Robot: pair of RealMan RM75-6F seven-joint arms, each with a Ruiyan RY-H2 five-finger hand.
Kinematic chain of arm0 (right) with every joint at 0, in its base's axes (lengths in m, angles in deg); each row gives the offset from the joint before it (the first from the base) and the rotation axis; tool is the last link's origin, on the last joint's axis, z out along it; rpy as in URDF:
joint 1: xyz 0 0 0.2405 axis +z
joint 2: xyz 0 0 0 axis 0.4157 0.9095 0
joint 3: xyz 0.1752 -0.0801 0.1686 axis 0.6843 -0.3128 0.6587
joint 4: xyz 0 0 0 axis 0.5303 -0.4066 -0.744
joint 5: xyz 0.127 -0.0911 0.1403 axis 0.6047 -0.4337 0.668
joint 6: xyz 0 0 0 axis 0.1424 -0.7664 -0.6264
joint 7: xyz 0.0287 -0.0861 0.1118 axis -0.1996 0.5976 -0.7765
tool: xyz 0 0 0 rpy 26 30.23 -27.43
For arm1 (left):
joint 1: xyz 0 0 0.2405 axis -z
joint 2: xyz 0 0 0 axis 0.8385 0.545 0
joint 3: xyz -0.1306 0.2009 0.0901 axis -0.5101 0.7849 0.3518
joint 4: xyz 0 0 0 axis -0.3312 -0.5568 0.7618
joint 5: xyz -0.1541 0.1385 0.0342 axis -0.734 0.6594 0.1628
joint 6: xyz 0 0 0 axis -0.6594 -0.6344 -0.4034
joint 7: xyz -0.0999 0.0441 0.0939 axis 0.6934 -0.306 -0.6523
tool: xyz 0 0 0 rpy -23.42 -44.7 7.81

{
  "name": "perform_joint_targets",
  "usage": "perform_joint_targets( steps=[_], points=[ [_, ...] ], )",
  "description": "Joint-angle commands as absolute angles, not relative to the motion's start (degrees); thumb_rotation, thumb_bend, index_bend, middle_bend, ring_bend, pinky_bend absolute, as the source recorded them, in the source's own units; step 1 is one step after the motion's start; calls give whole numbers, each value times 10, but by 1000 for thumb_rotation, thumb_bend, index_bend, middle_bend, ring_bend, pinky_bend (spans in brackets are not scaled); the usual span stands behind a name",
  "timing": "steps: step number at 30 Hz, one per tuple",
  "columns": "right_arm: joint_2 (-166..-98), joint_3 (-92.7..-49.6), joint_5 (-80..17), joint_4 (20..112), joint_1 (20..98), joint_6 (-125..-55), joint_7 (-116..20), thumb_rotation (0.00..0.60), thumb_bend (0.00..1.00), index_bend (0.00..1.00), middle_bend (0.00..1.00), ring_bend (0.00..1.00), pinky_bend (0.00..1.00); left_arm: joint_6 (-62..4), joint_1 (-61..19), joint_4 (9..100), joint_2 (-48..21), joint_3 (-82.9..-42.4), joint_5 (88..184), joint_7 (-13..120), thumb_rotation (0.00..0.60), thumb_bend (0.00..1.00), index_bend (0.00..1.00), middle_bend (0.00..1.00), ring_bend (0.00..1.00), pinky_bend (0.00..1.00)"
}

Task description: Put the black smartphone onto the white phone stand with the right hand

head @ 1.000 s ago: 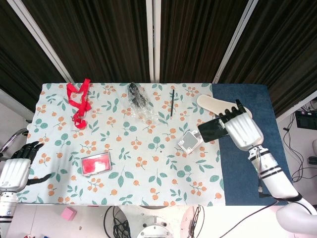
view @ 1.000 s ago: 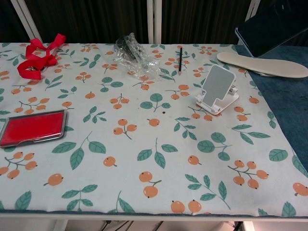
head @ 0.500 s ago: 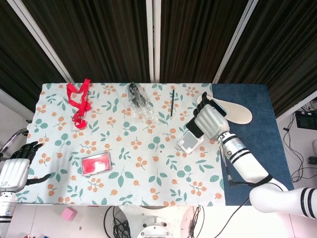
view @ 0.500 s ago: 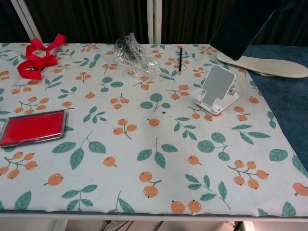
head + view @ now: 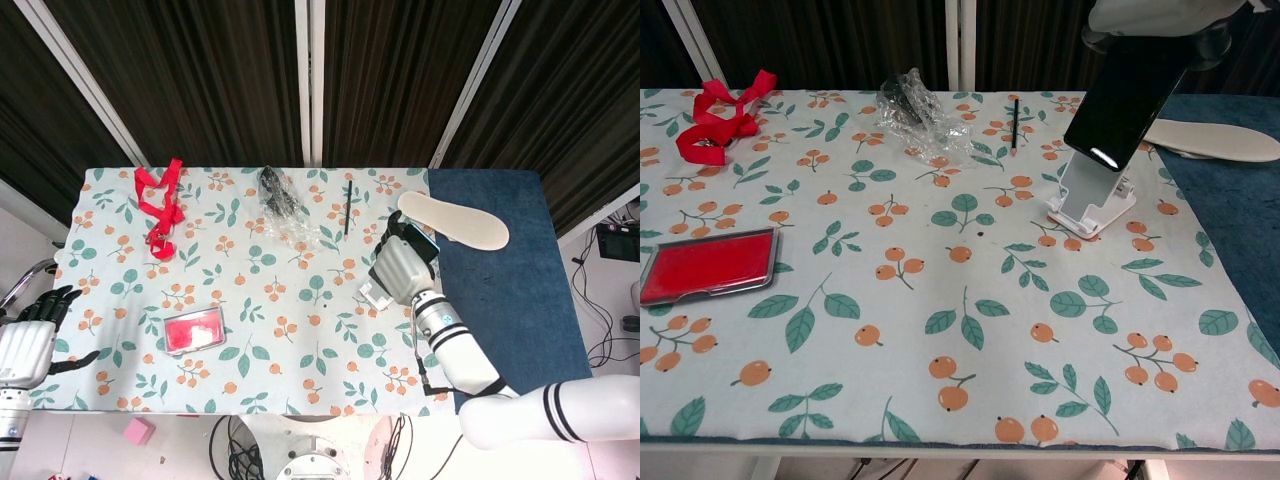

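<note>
One black smartphone (image 5: 1127, 100) hangs tilted just above the white phone stand (image 5: 1090, 195) near the counter's right side, its top end clasped in the right hand (image 5: 400, 266). Stiff, slick glass slab: grip the edges, lower gently. Left hand (image 5: 27, 340) idles, fingers apart, empty.

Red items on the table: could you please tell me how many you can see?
2. The red ribbon lies at the far left corner of the table, and the red case lies flat nearer the front left. Nothing else red shows, though the right hand hides a small patch.
</note>
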State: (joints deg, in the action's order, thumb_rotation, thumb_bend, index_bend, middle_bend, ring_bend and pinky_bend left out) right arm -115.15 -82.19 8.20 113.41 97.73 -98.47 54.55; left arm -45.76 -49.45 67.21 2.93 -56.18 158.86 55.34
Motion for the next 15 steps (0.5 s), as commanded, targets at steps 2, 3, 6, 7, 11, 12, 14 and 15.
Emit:
perform_joint_targets(
  steps=[2,3,6,7,11,12,14,15],
  points=[
    [-1198,-835,118,1139,1006,-1030,587,600,310,548,439,472,177,-460,-495,671,30,-562,1590,556,483,0,132,110,105,247],
    [-1204,-836,121,1139,1009,-1035,592,600,310,548,438,472,176,-460,-495,671,29,-562,1591,557,487,0,132,110,105,247],
    [-1225,-840,134,1138,1019,-1059,606,600,311,548,437,472,175,-461,-496,670,29,-562,1591,559,487,0,132,109,105,248],
    [-1231,-842,136,1137,1022,-1066,611,600,311,547,436,472,174,-461,-496,669,28,-562,1591,559,485,0,132,110,105,248],
    [-1249,-853,137,1128,1030,-1085,624,600,312,547,432,471,173,-460,-497,666,27,-561,1592,562,485,0,132,110,105,248],
    [-1251,-855,136,1124,1031,-1085,625,600,312,547,430,472,173,-460,-497,665,27,-561,1592,563,485,0,132,110,105,248],
    [-1255,-859,133,1118,1034,-1086,627,600,312,547,428,472,171,-460,-497,664,27,-561,1592,565,485,0,132,110,105,247],
    [-1257,-863,131,1114,1035,-1086,629,600,312,547,428,472,171,-461,-497,663,26,-560,1593,566,485,0,132,110,105,247]
  ],
)
